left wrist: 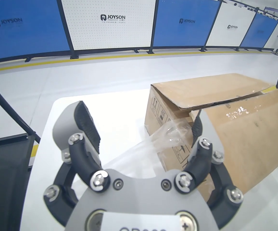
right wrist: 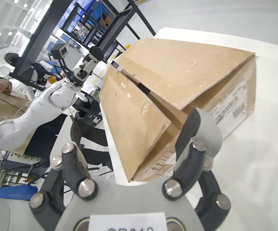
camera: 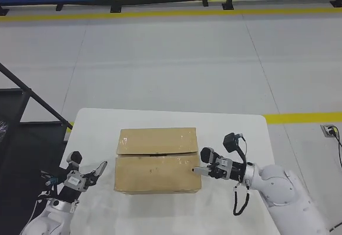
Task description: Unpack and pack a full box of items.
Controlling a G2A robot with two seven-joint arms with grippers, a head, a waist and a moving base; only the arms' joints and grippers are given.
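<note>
**Though Folded Shut, Flanked at 9 and 3 O'Clock**

Though folded down over the top, not quite flat. Far flap of the cardboard box lifted a little at the seam, with a dark gap against the near flap. Set at the centre of the white worktop, long sides running from 9 to 3 o'clock. Glossy scraps of clear tape along the seam.

At the box's 9 o'clock, just beside its short end: the left pincer, spread wide and gripping nothing. From the left wrist, between its fingers, crumpled clear plastic film against that end of the box, trailing down onto the worktop. One ribbed pad well clear of the cardboard, over bare worktop. The other finger close by the corner of the near flap; touching or not, cannot tell. Printed handling symbols on that end face.

At the box's 3 o'clock, pointing at the end of the near flap: the right pincer, likewise parted and holding nothing. From the right wrist, one finger in front of the short end; contact with the cardboard not clear. White shipping label on that same end face.

Beyond the worktop, a yellow floor line at 3 o'clock.
</note>
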